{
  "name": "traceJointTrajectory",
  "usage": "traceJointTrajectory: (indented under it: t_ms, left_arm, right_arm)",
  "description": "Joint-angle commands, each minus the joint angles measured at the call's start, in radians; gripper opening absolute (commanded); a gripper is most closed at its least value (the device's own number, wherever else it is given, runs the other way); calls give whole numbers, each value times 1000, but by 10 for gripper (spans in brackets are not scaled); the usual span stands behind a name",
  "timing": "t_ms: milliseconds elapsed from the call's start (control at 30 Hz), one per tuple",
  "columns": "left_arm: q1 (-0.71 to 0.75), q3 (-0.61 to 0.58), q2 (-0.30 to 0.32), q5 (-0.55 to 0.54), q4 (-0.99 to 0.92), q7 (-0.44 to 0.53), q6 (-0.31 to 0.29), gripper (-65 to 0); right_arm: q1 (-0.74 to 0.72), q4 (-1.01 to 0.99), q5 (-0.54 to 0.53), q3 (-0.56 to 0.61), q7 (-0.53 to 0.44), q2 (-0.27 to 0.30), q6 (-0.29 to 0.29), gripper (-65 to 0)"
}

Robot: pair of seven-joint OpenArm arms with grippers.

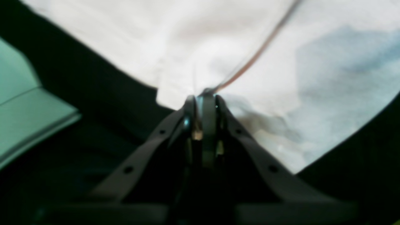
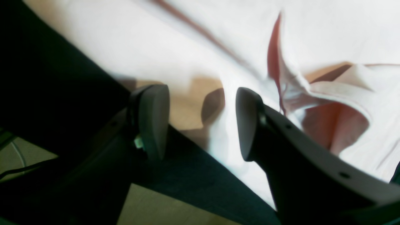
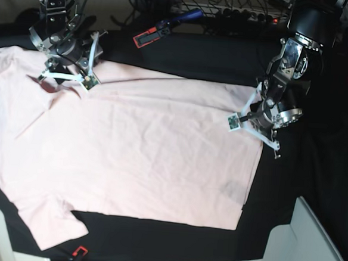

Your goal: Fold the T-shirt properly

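The pale pink T-shirt (image 3: 137,146) lies spread flat, plain side up, on the black table cloth (image 3: 276,203). My left gripper (image 3: 255,127) is at the shirt's right edge. In the left wrist view the left gripper (image 1: 204,95) is shut on the T-shirt (image 1: 218,43), with a pinch of fabric bunched at the fingertips. My right gripper (image 3: 68,69) hovers over the sleeve area at the back left. In the right wrist view the right gripper (image 2: 200,122) is open with nothing between its fingers, and a T-shirt sleeve opening (image 2: 337,125) lies just to its right.
A red-and-black tool (image 3: 149,37) with a blue handle lies at the back of the cloth. A white board (image 3: 318,242) stands at the front right corner. A small red clip (image 3: 77,253) sits at the front edge. Cables run along the back.
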State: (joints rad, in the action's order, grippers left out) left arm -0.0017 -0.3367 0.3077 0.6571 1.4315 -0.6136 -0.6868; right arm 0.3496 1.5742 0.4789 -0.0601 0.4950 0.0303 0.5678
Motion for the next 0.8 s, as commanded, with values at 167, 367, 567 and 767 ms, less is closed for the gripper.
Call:
traceJointTrajectory:
  t_ms: [167,367,567,767]
  left_arm:
    - [-21,3,11,11,27,1,12,-650]
    - [-11,4,11,11,28,-1,12,-650]
    - [-10,4,12,11,65,-2,12,-650]
    - [-22,4,20,11,108,-59,11,-650]
  right_arm:
    - [-5,13,2,-1,-14,4,-5,-326]
    - [-4,13,2,-1,-14,4,-5,-326]
    - [-4,13,2,-1,-14,4,-5,-326]
    - [-5,13,2,-1,-14,4,-5,-326]
